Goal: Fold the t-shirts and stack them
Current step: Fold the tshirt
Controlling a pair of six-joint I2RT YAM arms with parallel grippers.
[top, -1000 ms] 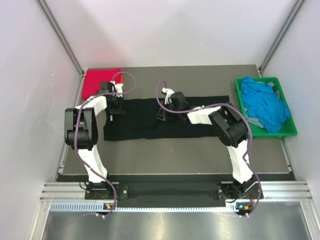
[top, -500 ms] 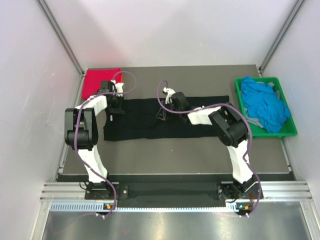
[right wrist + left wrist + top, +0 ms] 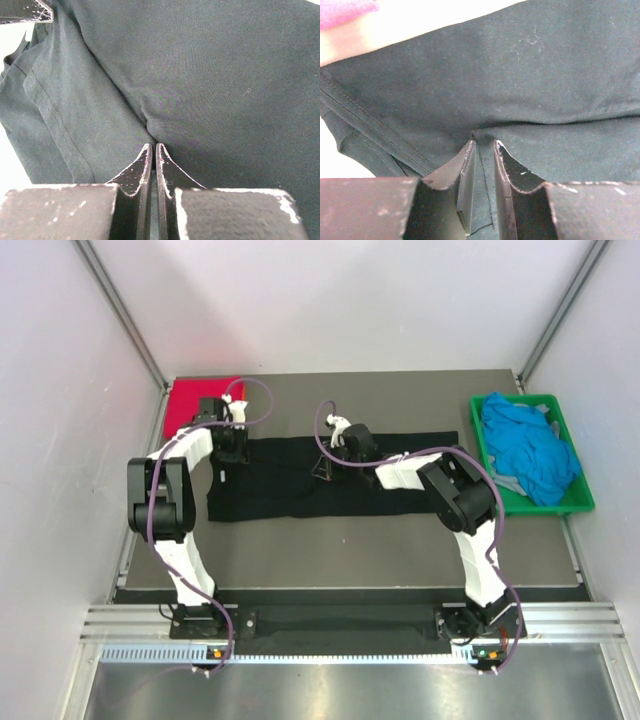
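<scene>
Clearly the softest thing in the room, a large black cloth t-shirt (image 3: 290,485) lies folded into a long band across the middle of the dark grey table (image 3: 400,540), one end near the far left corner, the other reaching toward the right. The cloth looks light and limp, with no stiffness of its own. It sags and puckers wherever it is pinched, so it will likely drape and trail rather than hold a shape when lifted.

The right gripper (image 3: 152,149) has its jaws pressed together on a small ridge of the black cloth near the band's middle, raising it into a little tent. At the left end, the left gripper (image 3: 484,147) shows a narrow gap between its jaws. A crease of the shirt runs up to its tips, but it does not appear clamped.

A sound hold is probably a pinch through all layers at once, close to the stitched hem seen along the left edge, where the doubled cloth should be least likely to slide out. A one-layer grip risks pulling the fold apart.

Beyond the left end, a magenta-red folded cloth shirt (image 3: 195,402) rests in the far corner. Well apart on the right, bright blue cloth shirts (image 3: 530,445) are heaped in a green plastic crate (image 3: 575,502).
</scene>
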